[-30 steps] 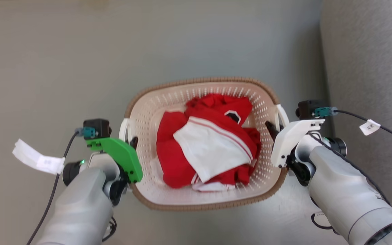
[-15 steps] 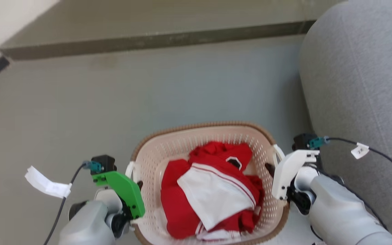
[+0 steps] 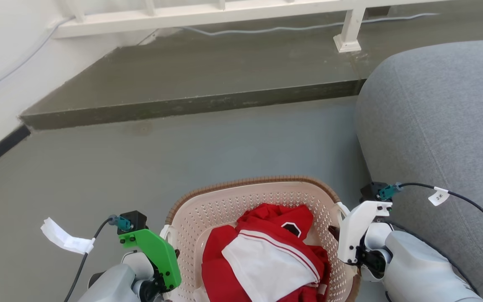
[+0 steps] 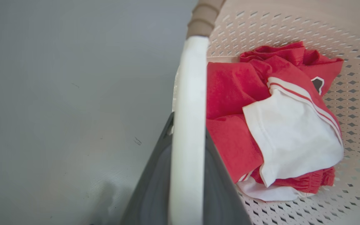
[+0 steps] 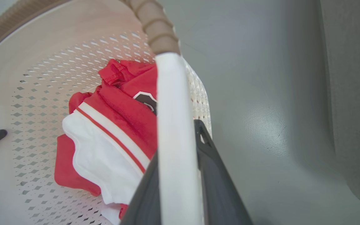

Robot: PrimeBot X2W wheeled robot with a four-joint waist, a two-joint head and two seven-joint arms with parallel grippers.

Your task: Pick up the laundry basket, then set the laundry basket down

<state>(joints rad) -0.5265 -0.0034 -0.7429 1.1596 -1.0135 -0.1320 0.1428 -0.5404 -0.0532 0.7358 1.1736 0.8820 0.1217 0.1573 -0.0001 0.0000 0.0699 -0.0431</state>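
Gripping the laundry basket (image 3: 250, 183) by its white side handles, the left pincer (image 4: 187, 125) is clamped across the left handle (image 4: 190, 78) and the right pincer (image 5: 177, 140) across the right handle (image 5: 170, 93). The basket is near, between both arms, red-and-white clothing (image 3: 266, 260) inside, grey sofa (image 3: 434, 126) just to its right.

Soft, even light was cast; shadows were faint. A pale sheen was seen on the floor (image 5: 261, 115). Nearest parts in wrist views were blurred.

Laundry basket (image 3: 218, 205) cream, perforated — clothing (image 3: 266, 262) red and white.
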